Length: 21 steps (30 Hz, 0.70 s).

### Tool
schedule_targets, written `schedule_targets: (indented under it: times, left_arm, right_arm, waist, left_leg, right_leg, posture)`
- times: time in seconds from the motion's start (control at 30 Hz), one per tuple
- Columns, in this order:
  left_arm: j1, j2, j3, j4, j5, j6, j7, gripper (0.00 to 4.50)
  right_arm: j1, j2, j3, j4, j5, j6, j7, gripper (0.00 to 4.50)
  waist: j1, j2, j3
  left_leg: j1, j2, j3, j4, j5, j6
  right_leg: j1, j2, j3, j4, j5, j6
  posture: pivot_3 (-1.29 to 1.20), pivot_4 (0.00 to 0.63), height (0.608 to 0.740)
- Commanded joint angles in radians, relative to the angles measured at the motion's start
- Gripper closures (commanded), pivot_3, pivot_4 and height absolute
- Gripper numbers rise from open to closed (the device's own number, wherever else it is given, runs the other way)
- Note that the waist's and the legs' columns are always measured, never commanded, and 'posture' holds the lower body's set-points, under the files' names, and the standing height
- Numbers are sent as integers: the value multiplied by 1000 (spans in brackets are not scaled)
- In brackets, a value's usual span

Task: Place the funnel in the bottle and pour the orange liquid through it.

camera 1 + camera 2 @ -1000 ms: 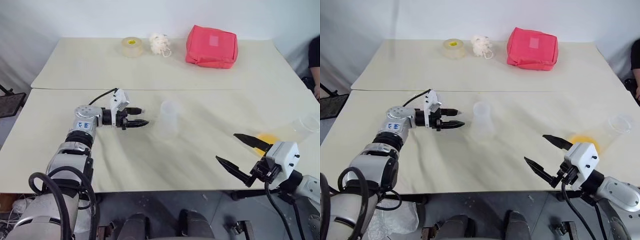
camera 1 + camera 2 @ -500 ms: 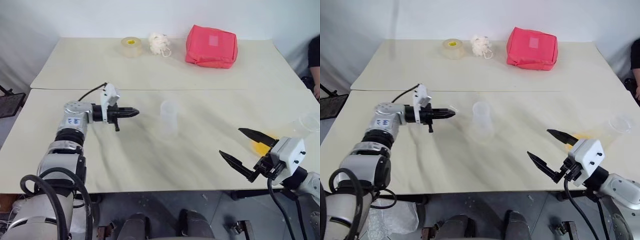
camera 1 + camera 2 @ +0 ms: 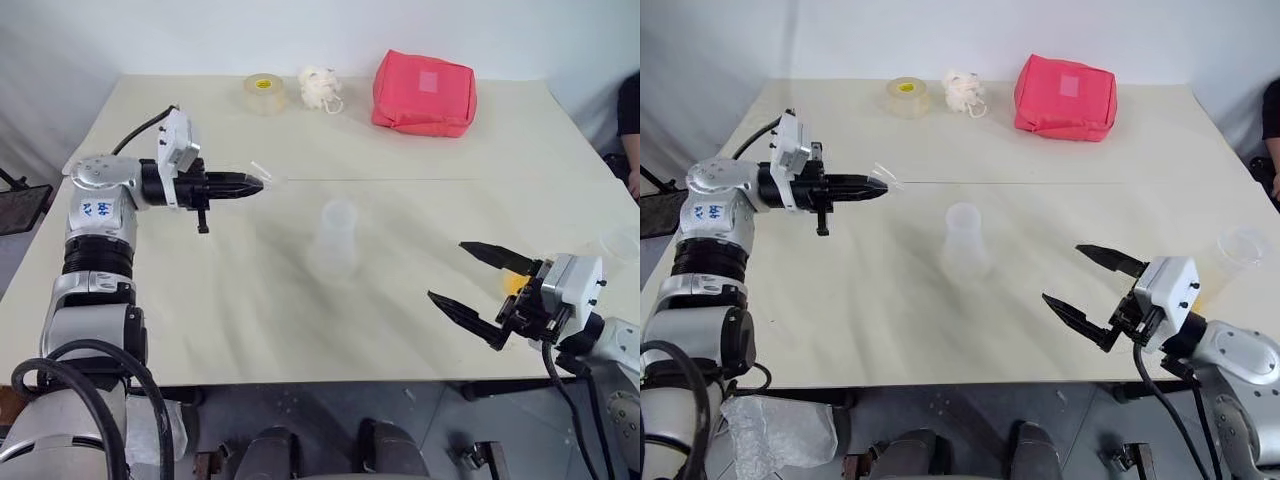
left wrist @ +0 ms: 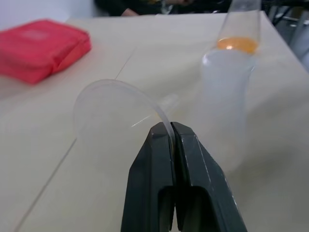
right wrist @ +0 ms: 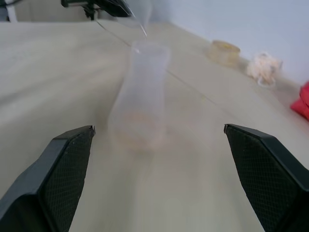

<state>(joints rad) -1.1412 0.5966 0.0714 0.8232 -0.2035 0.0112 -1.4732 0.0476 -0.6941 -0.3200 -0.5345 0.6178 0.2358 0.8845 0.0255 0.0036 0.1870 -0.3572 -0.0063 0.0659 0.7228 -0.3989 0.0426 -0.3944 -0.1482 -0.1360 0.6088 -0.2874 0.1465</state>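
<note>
Holding the funnel (image 4: 113, 113) by its rim, my left gripper (image 3: 252, 184) is clamped tight, raised over the table (image 3: 420, 130), left of and beyond the bottle (image 3: 336, 238) standing mid-table. Right gripper (image 3: 478, 284): fingers spread wide, gripping nothing, at the near right. Cup with orange liquid (image 4: 237, 44): far right edge.

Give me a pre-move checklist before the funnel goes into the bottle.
1. Left gripper shut on funnel rim: ok.
2. Bottle upright, mouth open: ok.
3. Funnel over the bottle mouth: not ok, it is off to the bottle's left, above the table.
4. Funnel spout pointing down: not ok, it lies roughly level.
5. Right gripper open, clear of bottle: ok.
6. Cup with orange liquid upright: ok.
</note>
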Motion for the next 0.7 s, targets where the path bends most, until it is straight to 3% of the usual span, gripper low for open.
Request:
schedule_targets:
  times: [0.03,0.27,0.7]
  left_arm:
    - [-71,-19,-22,-43,-20,-20,-48,4483]
    - [-183,-61,-101,36,-14,-185,-140,4483]
    - [-300,-3,-491,133,-72,-451,-141,4483]
  right_arm:
    - [-33,-3,32,10,3,-12,22,0]
    - [-68,21,65,28,-25,-37,13,0]
    - [-11,64,69,11,-69,-93,-16,0]
  waist:
    - [0,0,0]
    - [-2,0,0]
    - [0,0,0]
  left_leg:
    - [0,0,0,0,0,0]
    - [0,0,0,-1,0,0]
    - [-1,0,1,-1,0,0]
  right_leg:
    - [0,0,0,0,0,0]
    - [-1,0,0,-1,0,0]
    - [-1,0,0,-1,0,0]
  posture:
    - [0,150,740]
    - [0,150,740]
    - [0,150,740]
